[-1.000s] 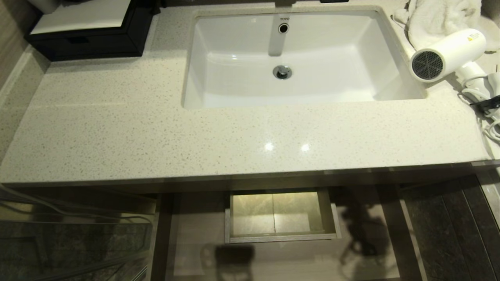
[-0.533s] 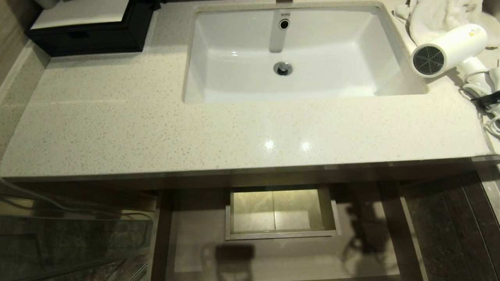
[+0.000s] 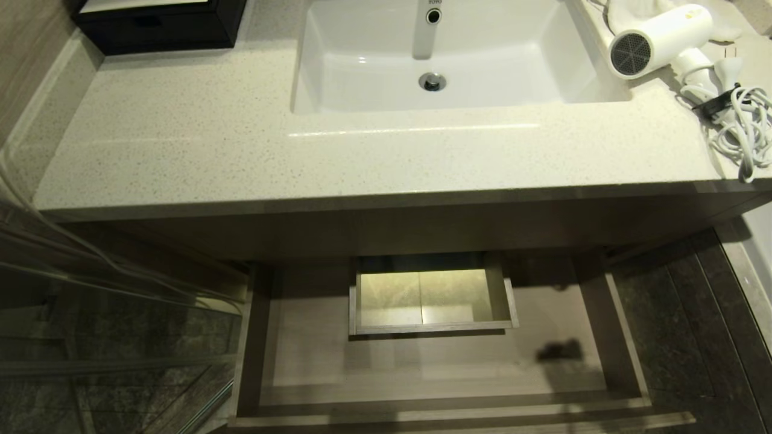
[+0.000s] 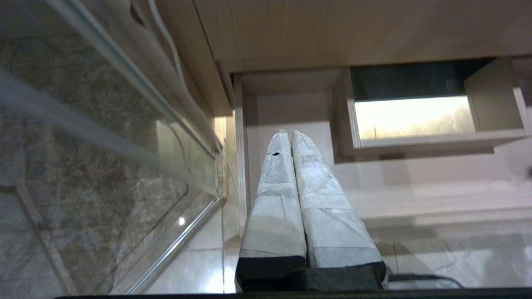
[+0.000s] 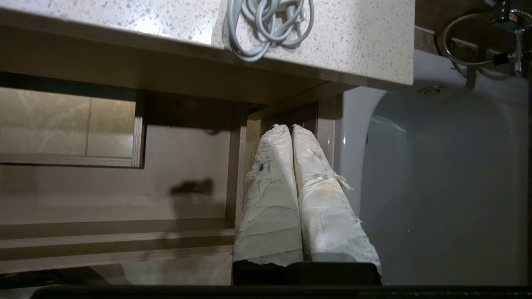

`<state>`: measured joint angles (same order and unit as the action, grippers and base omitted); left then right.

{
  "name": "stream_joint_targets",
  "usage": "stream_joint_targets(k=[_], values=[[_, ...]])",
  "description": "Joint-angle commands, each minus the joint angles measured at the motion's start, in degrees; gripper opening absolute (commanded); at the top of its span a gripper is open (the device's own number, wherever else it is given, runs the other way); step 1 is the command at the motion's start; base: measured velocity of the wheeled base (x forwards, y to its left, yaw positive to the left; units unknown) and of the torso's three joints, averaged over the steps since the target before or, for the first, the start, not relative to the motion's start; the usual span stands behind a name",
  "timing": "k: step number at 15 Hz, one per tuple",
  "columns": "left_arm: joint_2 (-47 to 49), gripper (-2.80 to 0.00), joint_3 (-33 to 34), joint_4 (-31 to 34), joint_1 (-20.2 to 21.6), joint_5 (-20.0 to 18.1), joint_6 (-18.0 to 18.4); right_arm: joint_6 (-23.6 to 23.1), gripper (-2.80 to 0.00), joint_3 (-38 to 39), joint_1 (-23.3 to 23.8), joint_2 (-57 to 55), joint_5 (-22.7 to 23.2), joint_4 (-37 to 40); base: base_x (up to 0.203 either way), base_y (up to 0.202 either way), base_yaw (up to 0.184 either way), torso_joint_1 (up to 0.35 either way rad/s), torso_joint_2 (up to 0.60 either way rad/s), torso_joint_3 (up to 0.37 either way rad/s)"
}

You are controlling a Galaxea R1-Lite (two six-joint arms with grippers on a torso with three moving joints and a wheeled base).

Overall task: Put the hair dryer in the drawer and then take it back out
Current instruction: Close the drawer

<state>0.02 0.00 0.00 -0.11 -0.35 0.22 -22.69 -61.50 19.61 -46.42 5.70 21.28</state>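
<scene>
The white hair dryer (image 3: 660,33) lies on the counter's far right corner beside the sink, grey grille facing me, with its coiled cord (image 3: 745,120) at the counter's edge. Under the counter the light-brown drawer (image 3: 410,361) stands pulled out, with nothing on its floor around the central cut-out box (image 3: 431,295). Neither gripper shows in the head view. My left gripper (image 4: 289,133) is shut and holds nothing, low by the drawer's (image 4: 291,112) left side. My right gripper (image 5: 289,126) is shut and holds nothing, below the counter at the drawer's (image 5: 178,158) right wall, with the cord (image 5: 268,25) above it.
A white sink (image 3: 362,78) is set in the speckled counter (image 3: 241,144), with a black box (image 3: 163,24) at the back left. A glass panel (image 3: 120,337) stands left of the drawer. A white tub (image 5: 449,166) stands to the right, past dark floor tiles (image 3: 681,313).
The head view has shifted: the counter sits higher in the picture and more of the open drawer shows. The dark shadow on the drawer floor has shrunk. The hair dryer has stayed put.
</scene>
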Motion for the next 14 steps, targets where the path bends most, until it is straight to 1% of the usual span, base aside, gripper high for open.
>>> stream_joint_targets(k=[1,7,14], values=[[0.0,-2.8,0.1,0.0,0.0,0.0,0.0,-0.2,-2.8,1.0,0.0,1.2,0.0,-0.3,0.0,0.0,0.0,-0.358,0.2,-0.158],[0.0,-2.8,0.0,0.0,-0.1,0.0,0.0,-0.2,-2.8,1.0,0.0,1.2,0.0,-0.5,0.0,0.0,0.0,-0.335,0.15,-0.194],[0.0,-2.8,0.1,0.0,-0.1,0.0,0.0,-0.2,-2.8,2.3,0.0,1.7,0.1,-2.0,0.0,0.0,0.0,-0.306,0.06,-0.243]])
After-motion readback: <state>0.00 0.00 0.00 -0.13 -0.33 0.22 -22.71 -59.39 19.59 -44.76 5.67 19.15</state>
